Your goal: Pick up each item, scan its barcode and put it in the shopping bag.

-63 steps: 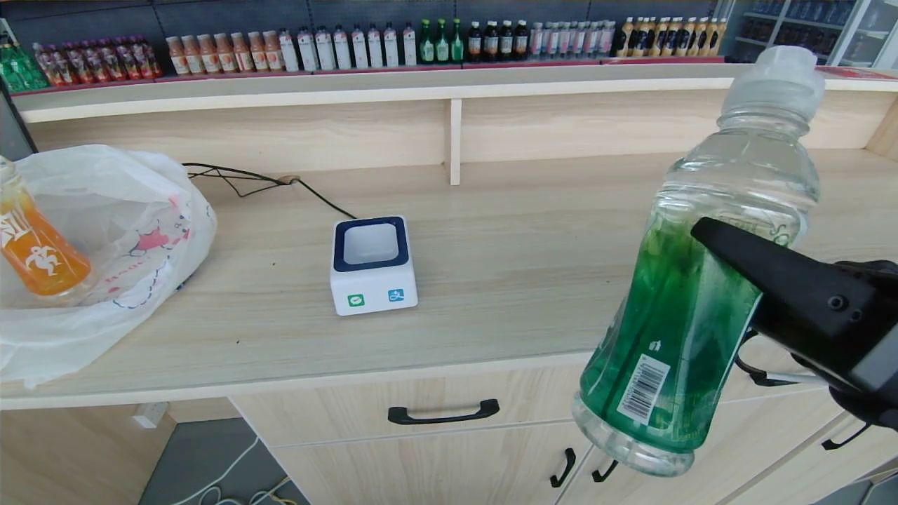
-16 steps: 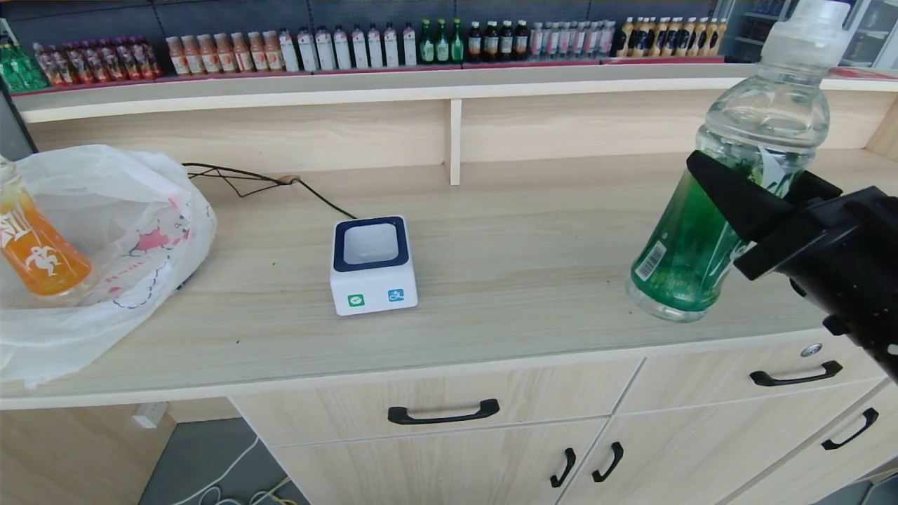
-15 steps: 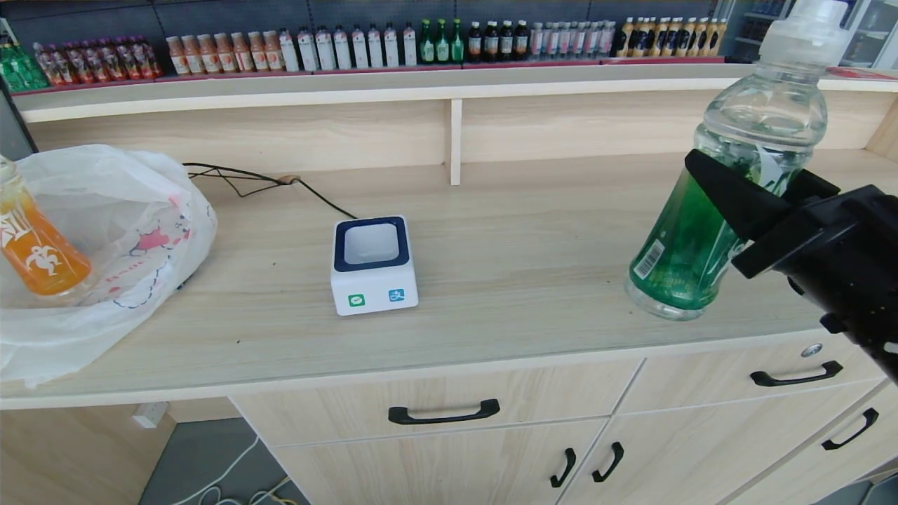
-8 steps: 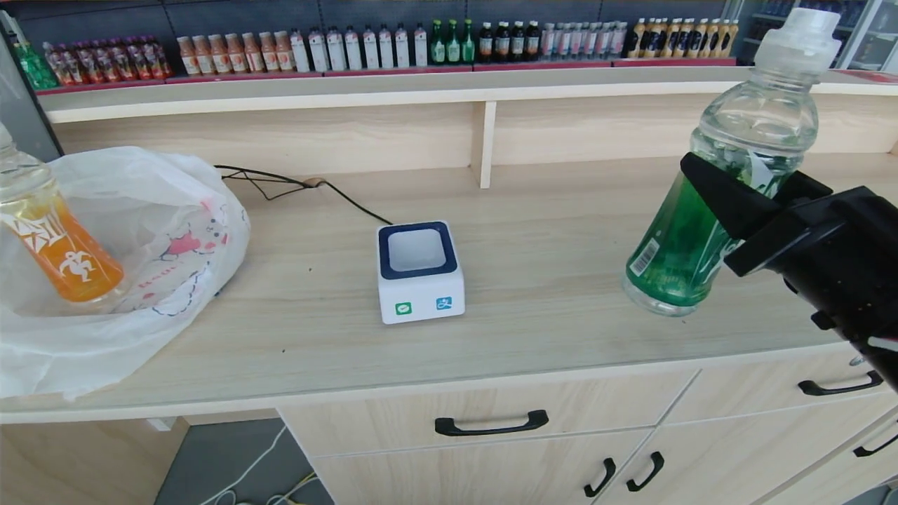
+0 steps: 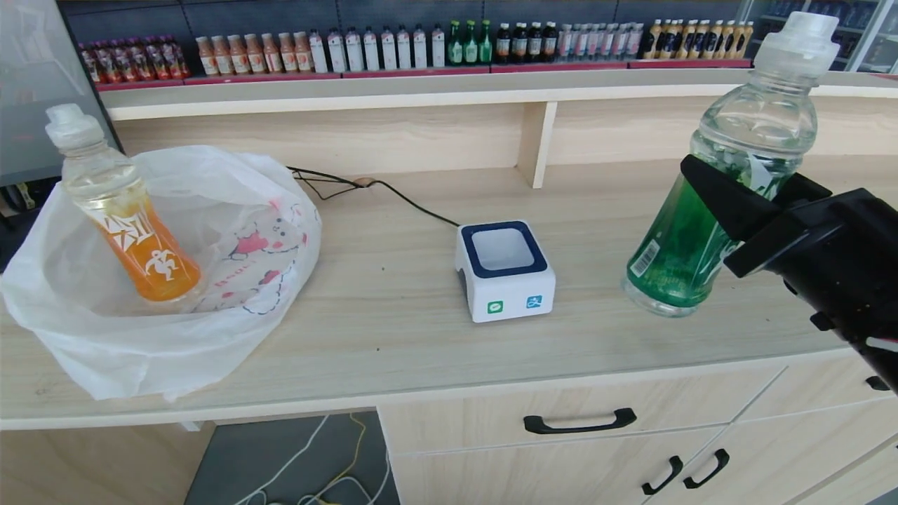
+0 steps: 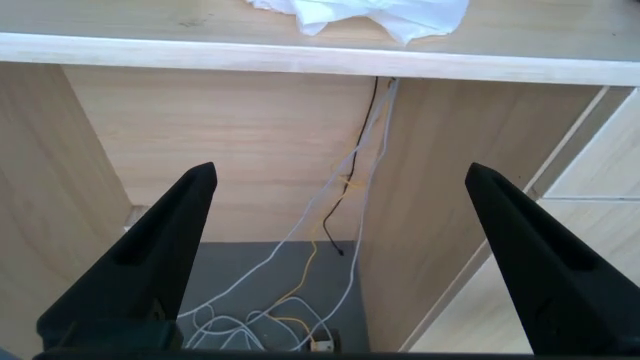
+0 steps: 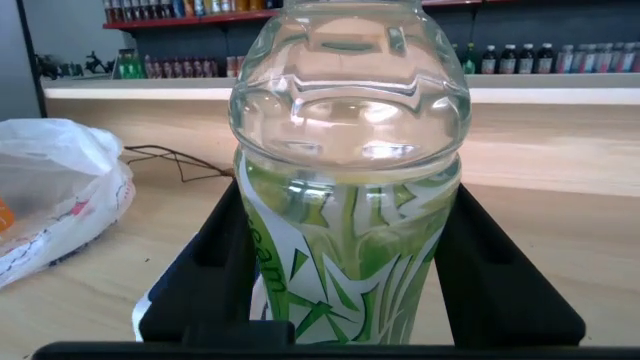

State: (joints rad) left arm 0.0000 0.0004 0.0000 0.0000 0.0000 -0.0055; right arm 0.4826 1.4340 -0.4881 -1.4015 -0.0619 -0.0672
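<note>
Head view is showing the right claw [image 5: 744, 179] clamping the green bottle [image 5: 673, 245] around its middle, over the right side of the counter [image 5: 393, 322]. Bottle's standing nearly upright, cap pointing up and leaning a bit right, barcode facing left. Left claw [image 6: 340, 260] is hanging wide open and empty below the counter edge. Further in, the scanner [image 5: 504, 280] is sitting mid-counter, and an orange bottle [image 5: 133, 224] is leaning inside the bag [image 5: 280, 231].

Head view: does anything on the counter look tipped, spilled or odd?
Nothing spilled. The orange plastic drink bottle leans inside the white plastic shopping bag; the right gripper holds the green plastic bottle tilted.
</note>
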